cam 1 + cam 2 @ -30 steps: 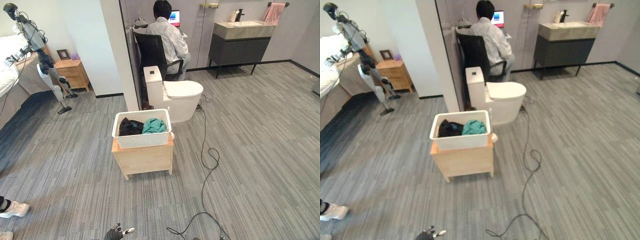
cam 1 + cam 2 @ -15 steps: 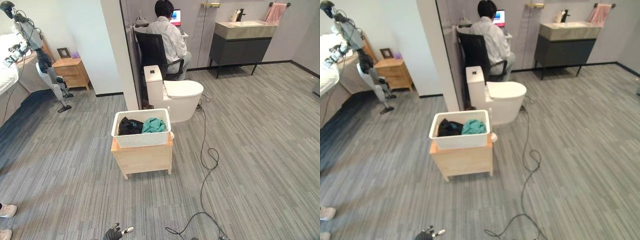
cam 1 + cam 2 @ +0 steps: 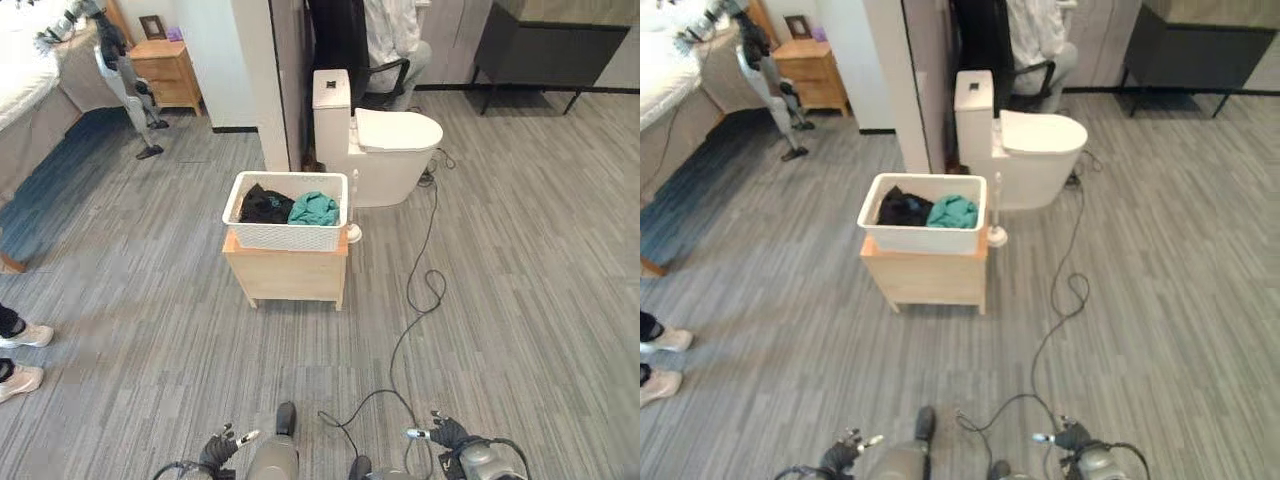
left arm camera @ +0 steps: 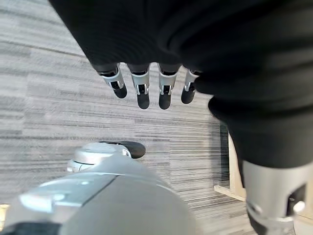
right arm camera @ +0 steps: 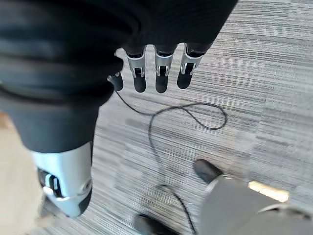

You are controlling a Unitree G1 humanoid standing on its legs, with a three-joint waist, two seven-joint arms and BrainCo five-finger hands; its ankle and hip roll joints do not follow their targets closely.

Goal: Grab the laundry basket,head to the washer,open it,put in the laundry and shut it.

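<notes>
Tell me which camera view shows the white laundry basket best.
The left eye view: the white perforated plastic laundry basket sits whole on the low wooden stand, black and teal clothes inside. The right eye view shows nearly the same. The wrist views show grey floor past empty fingers.

Grey wood-look plank flooring (image 3: 520,230) runs across the whole room. A white partition wall (image 3: 255,70) stands at the back, with a white toilet (image 3: 385,140) just beside it on the right. Behind the toilet a person sits on a black office chair (image 3: 350,45). A dark vanity cabinet (image 3: 550,45) stands along the far right wall. To the far left are a wooden nightstand (image 3: 170,70) and a bed (image 3: 35,95). A small wooden stand (image 3: 287,275) sits mid-floor.
</notes>
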